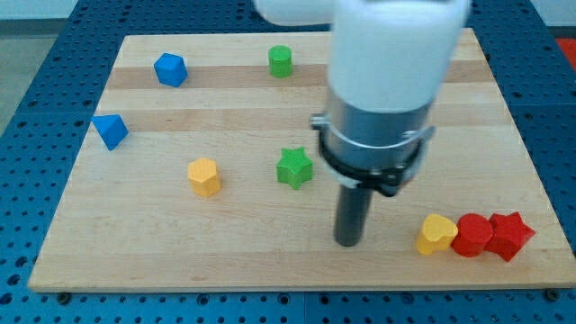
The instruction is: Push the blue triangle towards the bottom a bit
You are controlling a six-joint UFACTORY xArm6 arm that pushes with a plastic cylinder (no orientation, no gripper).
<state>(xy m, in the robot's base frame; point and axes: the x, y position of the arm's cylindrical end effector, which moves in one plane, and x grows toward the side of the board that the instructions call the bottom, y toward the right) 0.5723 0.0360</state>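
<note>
Right of the green star (294,167), my tip (348,243) rests; blue triangle (111,130) sits well apart.

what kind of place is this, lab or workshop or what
Probably a robotics lab bench: a wooden board lies on a blue perforated table, and my tip stands among small coloured blocks such as the blue triangle.

The board (270,261) is pale wood with lighter and darker grain bands running across it, and it lies on a blue surface (36,81) dotted with rows of dark holes. On it sit a blue triangle (110,131), a blue block (170,69), a green cylinder (281,61), a green star (294,167), a yellow block (204,176), a yellow heart (436,234), a red block (472,235) and a red star (510,235). The arm (387,63) is white above, grey lower down with a black ring, and ends in a dark rod (350,211).
</note>
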